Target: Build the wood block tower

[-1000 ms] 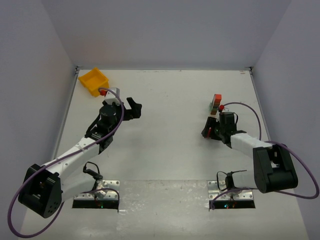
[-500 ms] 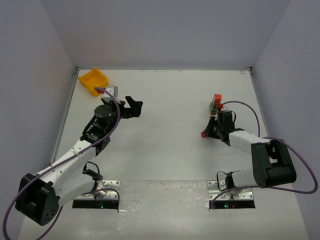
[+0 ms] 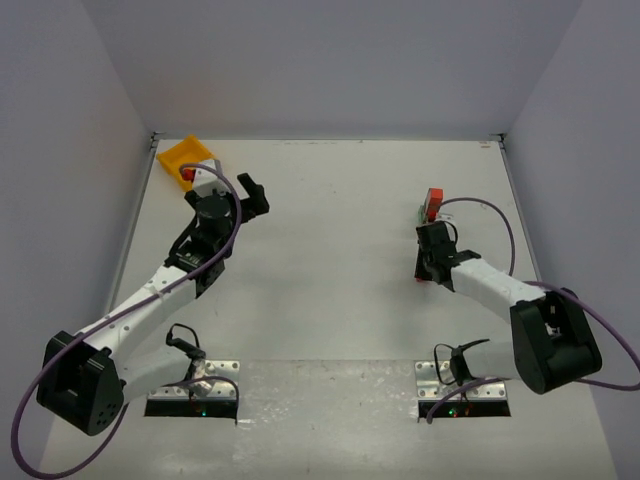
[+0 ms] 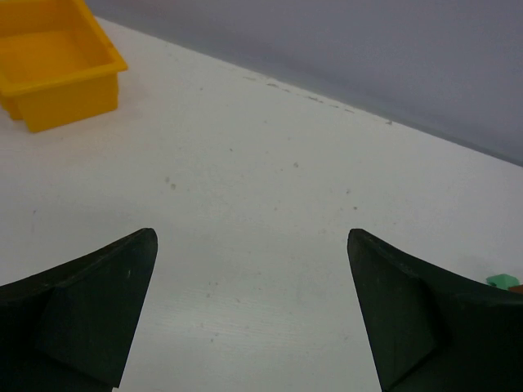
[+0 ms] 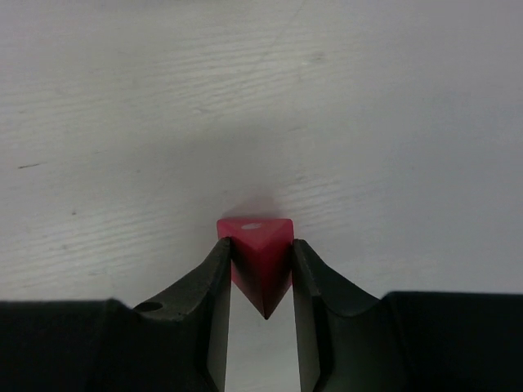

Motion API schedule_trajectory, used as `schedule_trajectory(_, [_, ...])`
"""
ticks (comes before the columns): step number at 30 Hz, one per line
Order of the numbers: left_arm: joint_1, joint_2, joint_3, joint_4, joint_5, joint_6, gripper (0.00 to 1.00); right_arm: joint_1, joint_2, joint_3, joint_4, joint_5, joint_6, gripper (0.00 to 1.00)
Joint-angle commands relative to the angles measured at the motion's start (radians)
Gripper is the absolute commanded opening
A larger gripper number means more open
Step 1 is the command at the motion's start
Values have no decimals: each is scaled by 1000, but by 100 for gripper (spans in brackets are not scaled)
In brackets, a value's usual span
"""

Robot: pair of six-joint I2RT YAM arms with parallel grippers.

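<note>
The wood block tower (image 3: 431,204) stands at the right of the table, with an orange-red block on top and green below it; its lower part is hidden by my right arm. My right gripper (image 3: 427,268) sits just in front of the tower. In the right wrist view it (image 5: 260,255) is shut on a magenta triangular block (image 5: 255,243) close over the table top. My left gripper (image 3: 252,192) is open and empty near the yellow bin. In the left wrist view it (image 4: 249,310) hangs over bare table, with a green block edge (image 4: 500,281) at the far right.
A yellow plastic bin (image 3: 185,158) sits in the back left corner and also shows in the left wrist view (image 4: 51,65). Grey walls close the table at the back and on both sides.
</note>
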State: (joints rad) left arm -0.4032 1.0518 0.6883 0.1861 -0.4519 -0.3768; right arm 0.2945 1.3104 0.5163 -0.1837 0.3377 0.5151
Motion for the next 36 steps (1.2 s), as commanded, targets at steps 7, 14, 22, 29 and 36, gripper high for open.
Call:
schedule_trajectory(7, [80, 38, 29, -32, 19, -71, 100, 128, 208, 318, -536, 615, 201, 12])
schedule_trajectory(14, [81, 21, 24, -33, 29, -64, 100, 196, 460, 481, -722, 688, 310, 13])
schedule_trajectory(22, [81, -9, 13, -43, 12, -62, 100, 295, 723, 677, -1014, 747, 536, 23])
schedule_trajectory(29, [81, -6, 15, -51, 6, -62, 100, 324, 634, 524, -474, 429, 156, 40])
schedule_trajectory(36, [81, -7, 16, -51, 7, -61, 100, 346, 682, 565, -427, 367, 156, 50])
